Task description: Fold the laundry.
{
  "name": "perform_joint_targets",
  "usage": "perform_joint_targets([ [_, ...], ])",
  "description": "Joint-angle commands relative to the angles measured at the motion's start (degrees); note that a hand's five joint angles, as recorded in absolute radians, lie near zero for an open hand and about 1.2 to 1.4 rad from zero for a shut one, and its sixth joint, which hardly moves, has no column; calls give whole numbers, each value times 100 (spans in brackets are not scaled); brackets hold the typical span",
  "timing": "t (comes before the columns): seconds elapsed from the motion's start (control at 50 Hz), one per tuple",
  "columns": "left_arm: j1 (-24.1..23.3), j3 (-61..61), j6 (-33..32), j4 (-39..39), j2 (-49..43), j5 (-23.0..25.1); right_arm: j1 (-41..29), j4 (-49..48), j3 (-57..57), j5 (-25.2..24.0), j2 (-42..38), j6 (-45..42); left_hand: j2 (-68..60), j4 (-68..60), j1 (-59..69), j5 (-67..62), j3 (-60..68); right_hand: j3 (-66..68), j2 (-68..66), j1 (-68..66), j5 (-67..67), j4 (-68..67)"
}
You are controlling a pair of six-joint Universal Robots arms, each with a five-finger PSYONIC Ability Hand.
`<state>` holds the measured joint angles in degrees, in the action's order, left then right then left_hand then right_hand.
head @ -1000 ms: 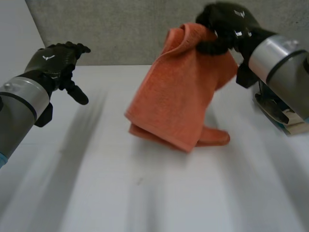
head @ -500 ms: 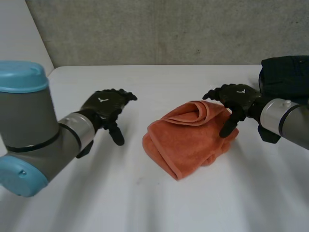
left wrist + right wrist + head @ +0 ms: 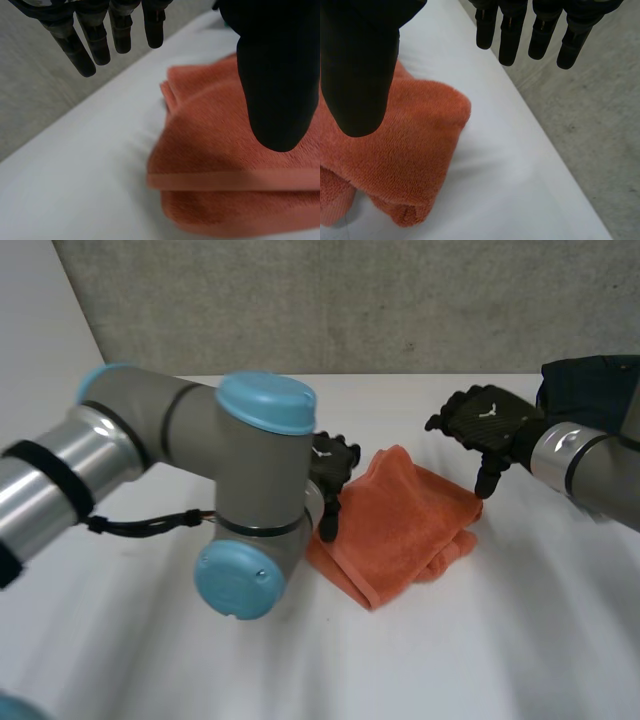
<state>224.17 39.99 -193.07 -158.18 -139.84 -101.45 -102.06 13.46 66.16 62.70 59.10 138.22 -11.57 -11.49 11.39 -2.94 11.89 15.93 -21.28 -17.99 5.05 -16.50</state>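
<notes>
While the orange towel (image 3: 400,520) lies folded in a thick bundle near the middle of the white table (image 3: 450,650), both hands sit close beside it and hold nothing. Seen from the head view, the left hand (image 3: 332,462) is at the towel's 9 o'clock edge, half hidden behind the bulky elbow of the left arm (image 3: 230,470), which crosses the table from 9 o'clock. In the left wrist view its fingers (image 3: 95,42) are straight and spread away from the thumb (image 3: 277,80), so the hand is wide open. The thumb is over the towel's upper layer, and the fingertips are over bare table beyond the cloth's edge. Whether the thumb touches the cloth, I cannot tell.

The right hand (image 3: 485,420) is at about 2 o'clock from the towel, just beside its far right corner, with one finger pointing down towards that corner. Its wrist view shows straight fingers (image 3: 540,32) set well apart from the thumb (image 3: 360,70). It too is open, with the towel's rounded folded corner under the thumb.

A dark cloth (image 3: 590,390) rests at the table's 3 o'clock edge, behind the right arm. A grey concrete wall (image 3: 300,300) stands at 12 o'clock.
</notes>
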Motion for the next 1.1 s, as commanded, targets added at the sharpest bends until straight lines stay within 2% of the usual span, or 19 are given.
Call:
perform_joint_targets([
  [0.02,-171,-1072,-196,867,-843,47,2,-36,-217,14,-671,65,-318,-327,336,-181,286,148,387,59,235,-90],
  [0.1,-277,-1406,-371,920,-1159,47,11,-36,-226,-21,-926,65,-569,-577,587,-432,537,148,387,59,235,-90],
  [0.2,-356,-1547,-661,868,-1397,29,2,-36,-209,14,-1216,82,-2233,-2241,2251,-2096,2201,181,354,25,269,-124],
  [0.24,-374,-1565,-802,780,-1450,-23,-7,-36,-209,14,-1339,91,-4413,-4421,4431,-4276,4381,432,103,-225,520,-375],
  [0.28,-391,-1565,-864,692,-1441,-111,2,-45,-226,6,-1401,108,-6699,-6707,6717,-6562,6667,1670,-1135,-1464,1758,-1613],
  [0.3,-400,-1547,-899,579,-1337,-242,11,-62,-235,6,-1401,161,-6842,-6850,6860,-6705,6810,3926,-3391,-3720,4014,-3869],
  [0.34,-409,-1521,-899,481,-1161,-392,2,-97,-244,-3,-1401,292,-6843,-6851,6861,-6706,6811,6376,-5840,-6169,6463,-6318],
  [0.42,-505,-1284,-829,288,-476,-630,-7,-185,-244,6,-1208,846,-6843,-6851,6861,-6706,6811,6407,-5872,-6201,6495,-6350],
  [0.5,-506,-863,-802,112,420,-516,11,-212,-217,23,-673,1443,-6843,-6851,6861,-6706,6811,6407,-5872,-6201,6495,-6350],
  [0.62,-41,-256,-785,-336,1861,-182,-59,-404,-252,49,793,2576,-6843,-6851,6861,-6706,6811,6407,-5872,-6201,6495,-6350],
  [0.72,417,210,-776,-451,2443,-155,-208,-625,-244,15,1367,3245,-6843,-6851,6861,-6706,6811,6407,-5872,-6201,6495,-6350],
  [0.76,601,403,-767,-451,2557,-164,-462,-625,-200,-47,1385,3447,-6843,-6851,6861,-6706,6811,6407,-5872,-6201,6495,-6350],
  [0.78,793,639,-741,-451,2645,-173,-812,-555,-122,-143,1368,3579,-6843,-6851,6861,-6706,6811,6407,-5872,-6201,6495,-6350],
  [0.88,1357,1475,-662,-451,2848,-112,-1719,-63,406,-223,1148,3554,-6843,-6851,6861,-6706,6811,6407,-5872,-6201,6495,-6350],
  [0.92,1533,1765,-636,-459,2900,-59,-1904,139,529,-118,929,3458,-6843,-6851,6861,-6706,6811,4398,-3863,-4192,4486,-4341],
  [0.94,1699,2027,-627,-477,2944,46,-2053,418,556,135,728,3327,-6843,-6851,6861,-6706,6811,1905,-1370,-1699,1993,-1848],
  [0.98,1876,2231,-627,-503,2988,213,-2133,762,504,496,568,3185,-6843,-6851,6861,-6706,6811,-481,1016,687,-393,538],
  [1.0,2007,2389,-618,-547,3032,414,-2160,1094,355,872,446,3080,-6843,-6851,6861,-6706,6811,-593,1128,799,-505,650],
  [1.1,2184,2540,-627,-618,3243,986,-2002,1669,-199,1508,392,3044,-6843,-6851,6861,-6706,6811,-593,1128,799,-505,650],
])
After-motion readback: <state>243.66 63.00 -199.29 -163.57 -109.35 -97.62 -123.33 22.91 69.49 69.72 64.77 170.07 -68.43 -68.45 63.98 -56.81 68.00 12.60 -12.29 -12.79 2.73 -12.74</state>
